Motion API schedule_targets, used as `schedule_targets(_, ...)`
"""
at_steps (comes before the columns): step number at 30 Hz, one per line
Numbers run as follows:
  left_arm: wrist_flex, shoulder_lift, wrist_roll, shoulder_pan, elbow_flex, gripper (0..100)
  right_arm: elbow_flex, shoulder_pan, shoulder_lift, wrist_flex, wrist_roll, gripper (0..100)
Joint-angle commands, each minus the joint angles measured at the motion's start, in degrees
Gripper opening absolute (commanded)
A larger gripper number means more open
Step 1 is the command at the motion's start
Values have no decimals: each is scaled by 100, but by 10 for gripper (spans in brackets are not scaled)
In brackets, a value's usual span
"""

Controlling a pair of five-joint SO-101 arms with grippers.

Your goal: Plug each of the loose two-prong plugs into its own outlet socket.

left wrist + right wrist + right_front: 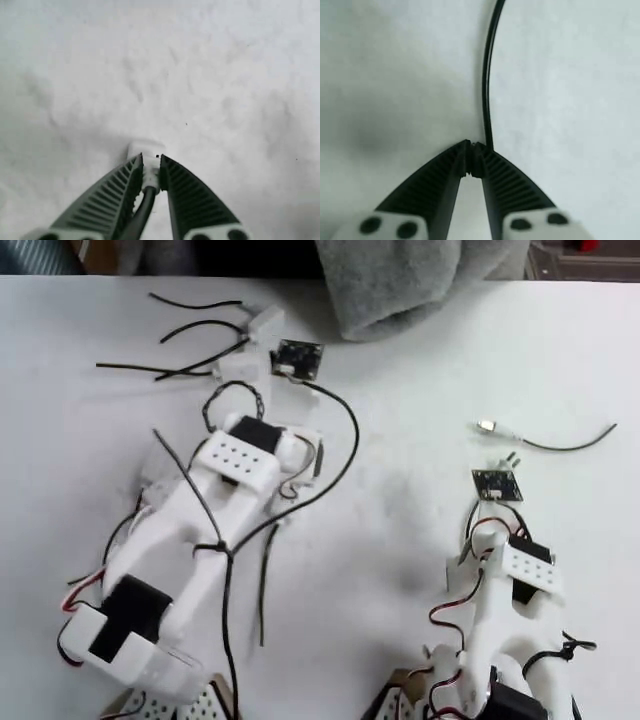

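White plug (146, 152) sits clamped between left fingers (116, 195); right fingers (509, 182) together beside cable (487, 75).

left gripper (151, 164): fingers clamped | right gripper (471, 150): fingers closed, tips touching

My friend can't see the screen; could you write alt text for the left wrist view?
The left gripper, with dark ribbed fingers, pinches a small white plastic plug whose black cable trails back between them, with a plain white tabletop beyond.
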Motion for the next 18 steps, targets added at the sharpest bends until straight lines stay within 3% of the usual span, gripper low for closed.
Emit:
schedule_targets(1, -105, -75, 53, 75, -246, 24, -9, 92, -48, -48, 18, 19)
schedule_targets(8, -105, -22, 18, -189, -185, 24, -9, 92, -40, -48, 18, 19)
schedule_targets(18, -642, -66, -273, 22, 229, 24, -9, 92, -40, -48, 18, 19)
